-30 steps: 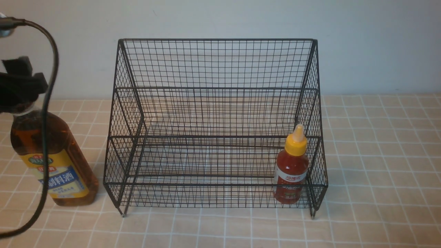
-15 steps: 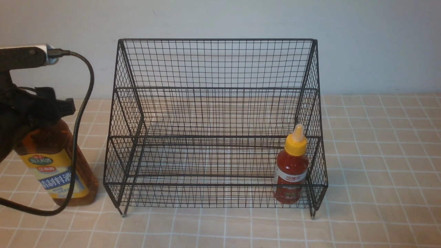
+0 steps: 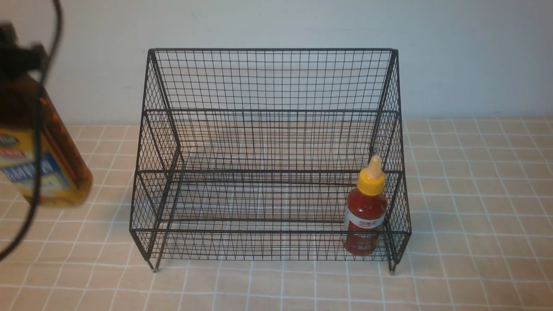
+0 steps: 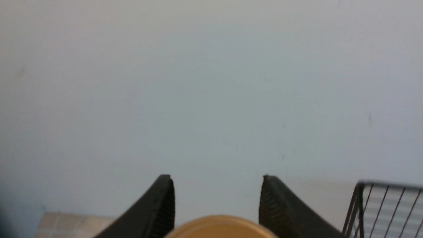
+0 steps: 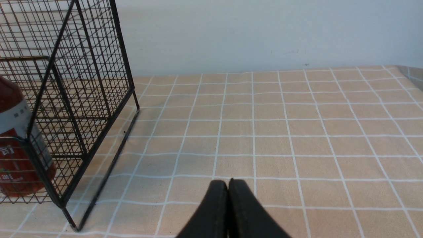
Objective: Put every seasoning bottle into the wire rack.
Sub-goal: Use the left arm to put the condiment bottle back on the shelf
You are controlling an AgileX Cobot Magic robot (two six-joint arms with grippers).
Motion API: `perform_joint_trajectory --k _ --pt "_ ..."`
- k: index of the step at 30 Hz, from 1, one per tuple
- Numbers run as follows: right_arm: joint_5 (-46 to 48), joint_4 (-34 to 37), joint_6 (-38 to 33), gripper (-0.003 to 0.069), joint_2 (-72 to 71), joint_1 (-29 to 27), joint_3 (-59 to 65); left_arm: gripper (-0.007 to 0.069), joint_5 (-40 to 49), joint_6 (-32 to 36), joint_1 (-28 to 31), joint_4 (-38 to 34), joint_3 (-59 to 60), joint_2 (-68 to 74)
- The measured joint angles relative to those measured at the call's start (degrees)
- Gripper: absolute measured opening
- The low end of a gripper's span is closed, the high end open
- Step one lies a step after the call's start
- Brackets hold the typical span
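Observation:
The large amber seasoning bottle (image 3: 47,168) hangs blurred at the far left, clear of the cloth. My left gripper (image 3: 19,58) is shut on its neck. In the left wrist view its gold cap (image 4: 219,228) sits between the two black fingers (image 4: 162,205) of that gripper (image 4: 216,180). The small red sauce bottle (image 3: 365,211) with the yellow nozzle cap stands upright in the right end of the lower tier of the black wire rack (image 3: 272,77). My right gripper (image 5: 228,181) is shut and holds nothing, low over the cloth to the right of the rack (image 5: 82,66) and the red bottle (image 5: 16,158).
A tan checked cloth (image 3: 475,194) covers the table up to a pale wall behind the rack. A black cable (image 3: 36,142) hangs across the amber bottle at the left edge. A corner of the rack (image 4: 386,205) shows in the left wrist view.
My left gripper has closed on the amber bottle's neck and lifted the bottle off the cloth, up and slightly left. The red bottle and right gripper have not moved.

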Motion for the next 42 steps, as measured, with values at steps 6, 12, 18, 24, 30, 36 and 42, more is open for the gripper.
perform_joint_trajectory --k 6,12,18,24,30,36,42 --pt "0.0 0.0 0.0 -0.0015 0.0 0.0 0.0 0.0304 0.9 10.7 0.0 -14.5 -8.8 -3.8" --pt "0.0 0.0 0.0 -0.0015 0.0 0.0 0.0 0.0304 10.3 12.3 0.0 -18.4 -11.3 -4.1" --pt "0.0 0.0 0.0 -0.0015 0.0 0.0 0.0 0.0304 16.4 6.7 0.0 -18.3 -11.4 -1.9" --pt "0.0 0.0 0.0 -0.0015 0.0 0.0 0.0 0.0304 18.9 4.6 -0.1 -17.3 -11.4 3.7" --pt "0.0 0.0 0.0 -0.0015 0.0 0.0 0.0 0.0304 21.0 4.4 -0.1 -16.6 -13.6 8.0" --pt "0.0 0.0 0.0 -0.0015 0.0 0.0 0.0 0.0304 23.7 2.1 -0.1 -16.4 -16.0 10.0" --pt "0.0 0.0 0.0 -0.0015 0.0 0.0 0.0 0.0304 26.1 2.0 -1.0 -15.8 -16.1 11.4"
